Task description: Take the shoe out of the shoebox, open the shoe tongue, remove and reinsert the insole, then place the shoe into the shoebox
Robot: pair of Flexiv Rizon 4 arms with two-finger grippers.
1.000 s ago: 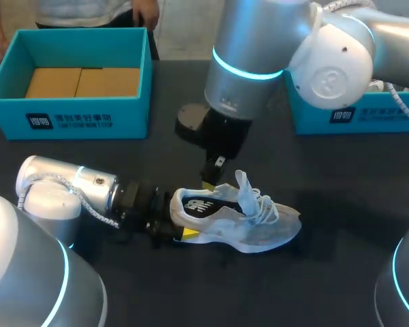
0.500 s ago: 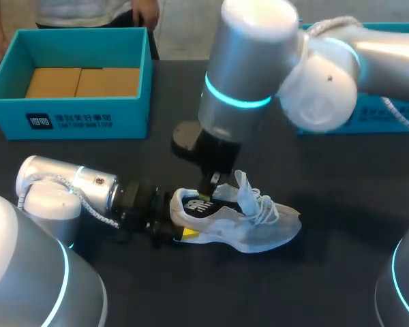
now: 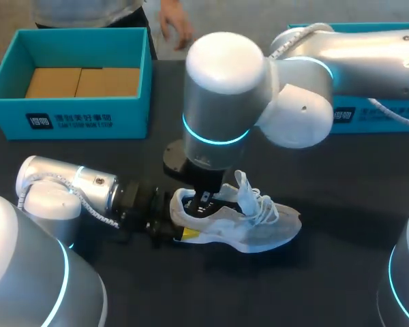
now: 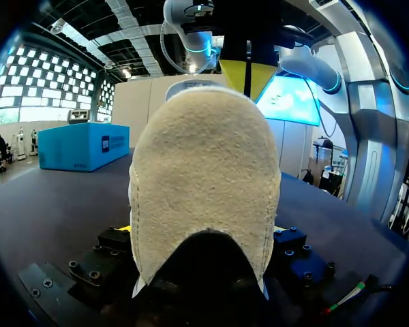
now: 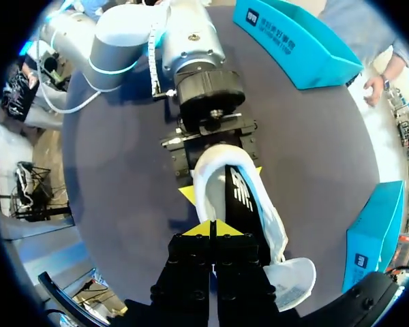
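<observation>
A pale grey and white shoe (image 3: 255, 223) lies on its sole on the dark bench (image 3: 341, 204), toe pointing toward the robot's right and heel toward its left. The left arm (image 3: 68, 191) lies low along the bench. The left jaws are clamped on the heel: in the right wrist view one yellow fingertip (image 5: 188, 195) presses against each side of the heel cup. In the left wrist view the suede back of the heel (image 4: 204, 184) fills the space between the fingers. The right arm (image 3: 225, 102) comes in from the right side and reaches past the middle, standing steeply over the shoe. The right jaws are closed, their yellow fingertips (image 5: 200, 230) brought together into one point. That point sits at the shoe's opening, just above the black insole (image 5: 242, 194) with its white mark. Whether the point touches the insole cannot be told. The tongue (image 3: 245, 185) stands up, with loose white laces (image 3: 267, 206) spread over the forefoot. The teal shoebox (image 3: 68, 121) sits well apart from the shoe at the far left of the bench, open at the top, with a tan cardboard floor (image 3: 82, 82) showing inside. A second teal box (image 3: 375, 114) stands at the far right, partly hidden behind the right arm.
</observation>
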